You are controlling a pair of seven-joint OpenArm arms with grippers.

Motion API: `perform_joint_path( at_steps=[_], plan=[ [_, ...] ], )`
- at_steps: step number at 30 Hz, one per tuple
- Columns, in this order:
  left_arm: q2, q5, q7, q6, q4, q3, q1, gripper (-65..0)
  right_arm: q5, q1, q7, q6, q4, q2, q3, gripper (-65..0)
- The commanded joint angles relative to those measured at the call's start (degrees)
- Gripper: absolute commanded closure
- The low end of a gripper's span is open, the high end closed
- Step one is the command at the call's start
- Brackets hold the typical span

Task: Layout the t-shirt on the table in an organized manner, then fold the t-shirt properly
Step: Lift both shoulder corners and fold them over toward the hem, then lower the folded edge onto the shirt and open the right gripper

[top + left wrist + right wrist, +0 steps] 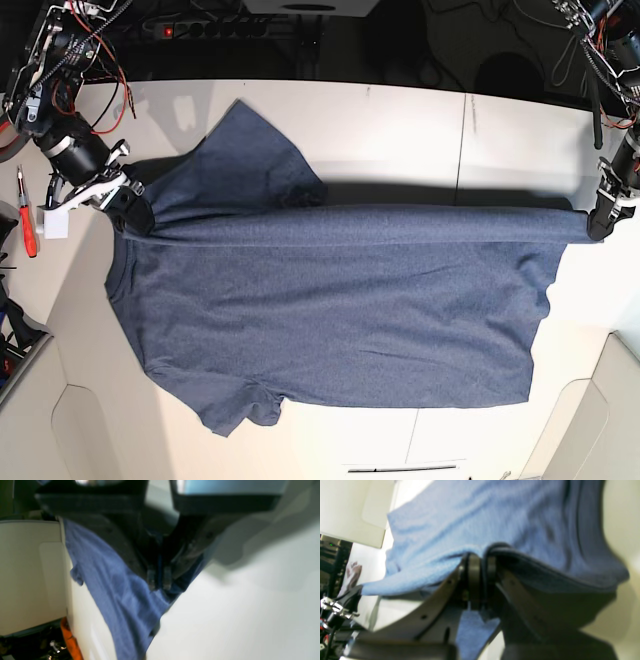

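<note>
Navy t-shirt (pixel 330 330) lies lengthwise across the table (pixel 400 120); left gripper (pixel 600 225) and right gripper (pixel 125 205) each clamp one end of its raised far fold.

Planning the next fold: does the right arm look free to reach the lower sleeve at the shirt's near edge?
Probably not right now. The right end effector is shut on the heathered navy-blue cotton t-shirt, holding its folded edge taut; it would have to let go first. Nothing lies over the lower sleeve.
</note>
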Motion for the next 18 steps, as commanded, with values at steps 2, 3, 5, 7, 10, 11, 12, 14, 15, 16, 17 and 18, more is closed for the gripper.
perform_joint_path(
  at_steps=[2, 3, 5, 7, 10, 11, 12, 14, 15, 16, 17, 18],
  plan=[
    [-1.42, 0.55, -1.79, -0.71, 1.01, 2.6, -1.81, 0.0, -1.03, 1.81, 1.92, 0.09, 0.66, 0.63, 0.09, 0.0],
    [-1.4, 2.25, -2.82, -0.71, 1.01, 4.63, -2.32, 0.0, -1.66, 2.23, 2.21, -0.09, 0.37, 0.66, -0.2, 0.0],
    [-1.42, 6.08, -6.97, -0.71, 0.98, 9.25, -2.78, 0.0, -2.99, 2.84, 3.43, -0.33, -0.7, 0.63, -1.22, 0.0],
    [-1.42, 9.86, -10.62, -0.71, 0.98, 13.4, -3.23, 0.0, -4.94, 2.95, 6.03, -0.35, -2.1, 0.63, -2.82, 0.0],
    [-1.4, 14.08, -13.35, -0.71, 0.98, 17.4, -4.31, 0.0, -8.59, 2.99, 8.94, -0.76, -3.91, 0.66, -5.75, 0.0],
    [-1.4, 15.23, -13.94, -0.71, 0.98, 18.08, -4.66, 0.0, -9.57, 3.1, 9.51, -0.76, -4.5, 0.63, -6.64, 0.0],
    [-1.4, 16.13, -14.51, -0.71, 0.98, 18.45, -5.01, 0.0, -10.54, 3.41, 9.97, -0.76, -5.09, 0.63, -7.5, 0.0],
    [-1.42, 17.81, -14.99, -0.71, 0.98, 18.49, -5.68, 0.0, -12.09, 4.46, 10.05, -0.76, -6.47, 0.63, -8.72, 0.0],
    [-1.44, 18.36, -14.99, -0.71, 0.98, 18.49, -5.97, 0.0, -12.63, 5.05, 10.05, -0.76, -7.02, 0.63, -9.09, 0.0],
    [-1.44, 19.04, -15.02, -0.71, 0.98, 18.49, -6.23, 0.0, -13.16, 5.75, 10.16, -0.85, -7.5, 0.66, -9.29, 0.0],
    [-1.44, 19.47, -14.99, -0.71, 0.98, 18.49, -6.43, 0.0, -13.81, 6.47, 10.27, -1.18, -7.82, 0.63, -9.35, 0.0],
    [-1.44, 20.09, -14.99, -0.71, 0.98, 18.49, -6.43, 0.0, -14.49, 7.13, 10.32, -1.64, -8.07, 0.68, -9.35, 0.0]
  ],
)
